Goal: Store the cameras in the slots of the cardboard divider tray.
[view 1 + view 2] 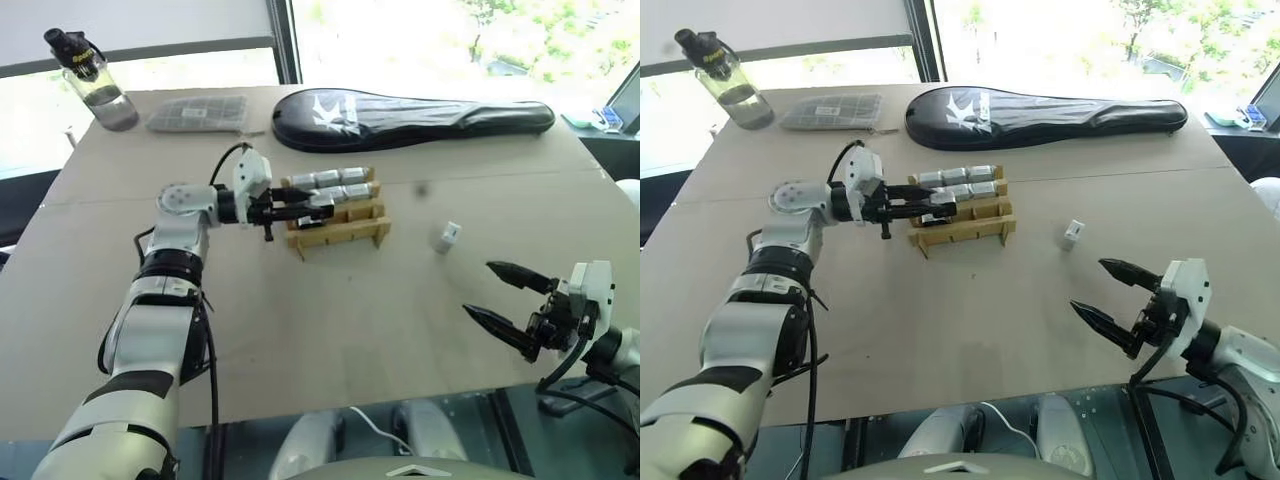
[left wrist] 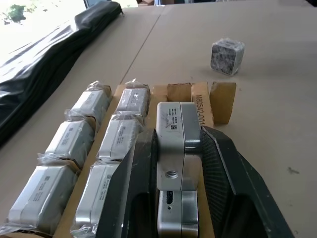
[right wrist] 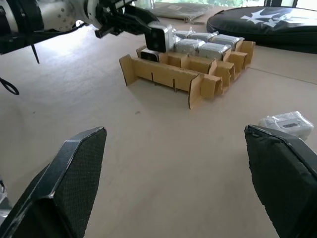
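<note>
Holding one camera (image 2: 177, 148) clamped on its sides, the left gripper (image 1: 300, 211) poises it over the cardboard divider tray (image 1: 340, 232) mid-table, lined up to drop into the near row. Six wrapped cameras (image 2: 106, 148) fill the other rows; another (image 1: 446, 236) lies to the right of the tray. Right gripper (image 1: 500, 295) hangs wide open, empty. Labels unreadable.

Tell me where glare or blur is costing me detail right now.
Left eye view: the windows behind the table are blown out white, washing the bottle; the black bag shows sheen. Left wrist view: the held camera and left gripper are sharp; the loose camera is slightly soft. Right wrist view: the right gripper fingers are soft; the tray is clear.
</note>
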Motion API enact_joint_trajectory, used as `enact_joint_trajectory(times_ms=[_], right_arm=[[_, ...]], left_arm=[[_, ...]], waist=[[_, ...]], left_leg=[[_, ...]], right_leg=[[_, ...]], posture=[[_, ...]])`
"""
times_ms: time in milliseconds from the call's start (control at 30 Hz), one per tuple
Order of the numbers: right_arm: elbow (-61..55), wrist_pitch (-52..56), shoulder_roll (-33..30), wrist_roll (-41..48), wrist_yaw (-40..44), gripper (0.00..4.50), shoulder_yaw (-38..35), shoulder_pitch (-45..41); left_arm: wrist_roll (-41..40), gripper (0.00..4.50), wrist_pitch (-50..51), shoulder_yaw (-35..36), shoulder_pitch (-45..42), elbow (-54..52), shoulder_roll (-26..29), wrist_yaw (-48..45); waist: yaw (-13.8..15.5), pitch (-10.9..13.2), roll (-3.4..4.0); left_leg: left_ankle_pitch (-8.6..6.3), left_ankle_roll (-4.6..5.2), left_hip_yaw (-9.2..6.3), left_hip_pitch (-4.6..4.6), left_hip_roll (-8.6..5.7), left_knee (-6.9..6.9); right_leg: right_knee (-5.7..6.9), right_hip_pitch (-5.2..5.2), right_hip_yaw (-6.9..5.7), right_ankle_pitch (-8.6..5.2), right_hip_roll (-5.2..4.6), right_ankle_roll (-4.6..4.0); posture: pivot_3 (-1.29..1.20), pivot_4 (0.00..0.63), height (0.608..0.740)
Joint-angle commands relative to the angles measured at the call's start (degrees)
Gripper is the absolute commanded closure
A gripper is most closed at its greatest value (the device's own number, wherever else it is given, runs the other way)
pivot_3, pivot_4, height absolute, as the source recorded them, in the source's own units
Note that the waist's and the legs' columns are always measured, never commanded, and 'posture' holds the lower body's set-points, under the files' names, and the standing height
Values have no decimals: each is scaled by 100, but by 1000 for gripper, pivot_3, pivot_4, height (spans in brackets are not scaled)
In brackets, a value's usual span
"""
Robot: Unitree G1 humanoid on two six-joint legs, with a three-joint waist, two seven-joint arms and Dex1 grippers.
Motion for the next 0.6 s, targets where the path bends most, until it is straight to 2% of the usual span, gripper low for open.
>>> enact_joint_trajectory(times_ms=[33, 333, 600], right_arm=[[-180, -169, -43, 189, 84, 76, -65, 100], [-251, -246, -119, 289, 17, 76, -89, 277], [-201, -443, -119, 245, -42, 76, -133, 317]], left_arm=[[151, 3804, -315, 15, -196, 320, -62, -133], [89, 3804, -264, 281, -713, 834, -418, -94], [290, 3804, -357, 243, -714, 923, -540, -83]], waist=[[14, -1, -1], [28, -6, -11], [25, -6, -12]], left_leg=[[0, 0, 0, 0, 0, 0], [-2, 4, -2, 0, -2, 6], [-2, 4, -1, 0, -2, 6]], right_leg=[[0, 0, 0, 0, 0, 0], [3, 3, -2, 0, -1, 0], [4, 3, -1, 0, -1, 1]], posture=[[0, 150, 740], [0, 150, 740], [0, 150, 740]])
